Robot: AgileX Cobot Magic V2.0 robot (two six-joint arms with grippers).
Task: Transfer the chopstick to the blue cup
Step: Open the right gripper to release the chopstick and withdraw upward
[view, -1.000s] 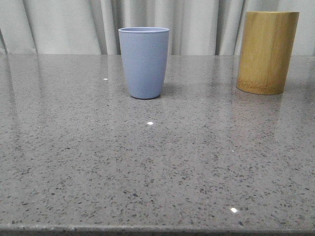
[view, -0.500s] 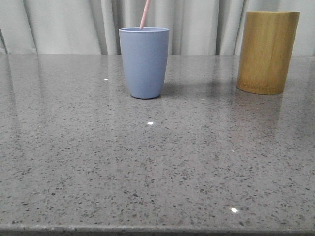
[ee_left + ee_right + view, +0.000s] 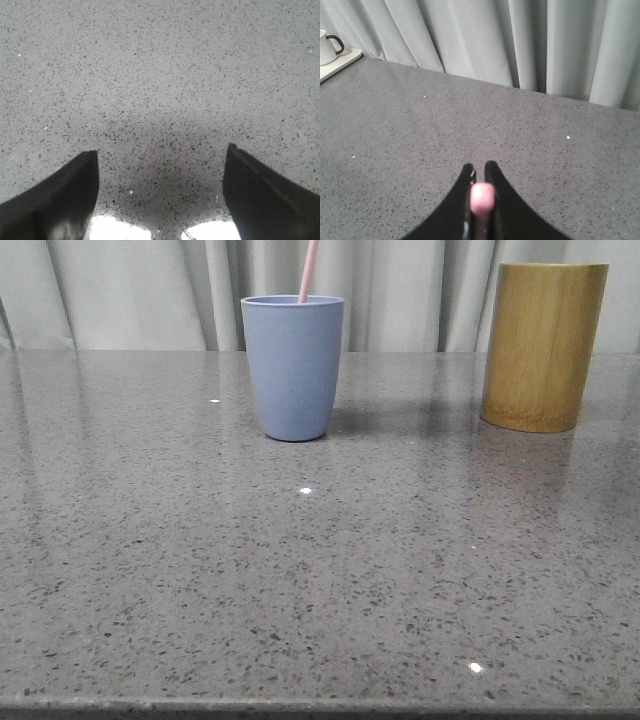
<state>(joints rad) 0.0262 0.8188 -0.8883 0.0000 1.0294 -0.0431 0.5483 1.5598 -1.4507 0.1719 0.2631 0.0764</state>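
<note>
The blue cup stands upright at the back middle of the grey table. A pale pink chopstick comes down from above the frame, and its lower end is inside the cup's mouth. My right gripper is shut on the chopstick, whose pink end shows between the two fingers. The gripper itself is out of the front view. My left gripper is open and empty, over bare tabletop. The cup does not show in either wrist view.
A taller yellow-brown bamboo cylinder stands at the back right. Grey curtains hang behind the table. A white mug with a black handle sits on a pale tray at the far edge in the right wrist view.
The chopstick came in from above, its tip entered the blue cup, and it shifted slightly right. At first no chopstick was in view.
</note>
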